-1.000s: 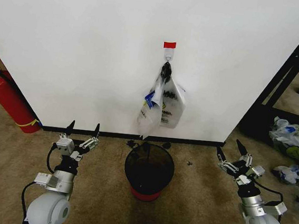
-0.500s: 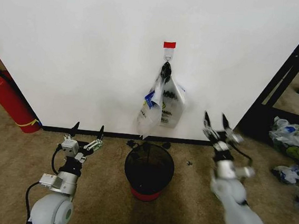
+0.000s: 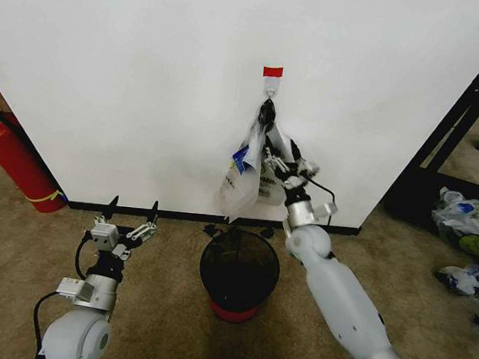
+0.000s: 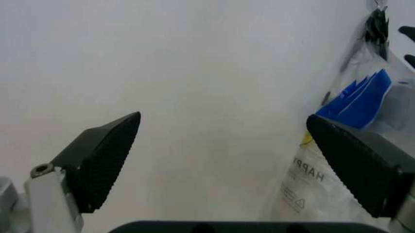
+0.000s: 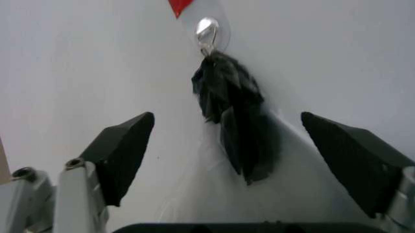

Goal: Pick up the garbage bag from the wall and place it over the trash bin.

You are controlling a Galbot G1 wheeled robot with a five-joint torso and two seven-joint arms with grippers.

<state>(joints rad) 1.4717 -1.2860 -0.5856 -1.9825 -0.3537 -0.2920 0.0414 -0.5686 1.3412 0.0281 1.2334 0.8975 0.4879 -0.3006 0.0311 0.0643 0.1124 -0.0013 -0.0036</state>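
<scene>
The garbage bag [image 3: 257,174] hangs on the white wall [image 3: 131,67] from a small hook [image 3: 270,86] under red tape, its top gathered in a black knot [image 5: 230,97]. It is thin and whitish with dark letters and a blue patch [image 4: 360,102]. My right gripper [image 3: 281,160] is raised against the bag's upper part, open, its jaws either side of the knot [image 5: 227,119] without touching it. The black mesh trash bin [image 3: 239,269] with a red base stands on the carpet below the bag. My left gripper [image 3: 133,207] waits low on the left, open and empty.
A red fire extinguisher [image 3: 16,162] leans at the wall's left end. A black shelf frame [image 3: 455,141] and lumpy clear bags [image 3: 469,223] lie to the right. Open carpet surrounds the bin.
My right arm has swung from low on the right up and leftward to the hanging bag. The left arm has barely shifted. The bag still hangs on the hook.
</scene>
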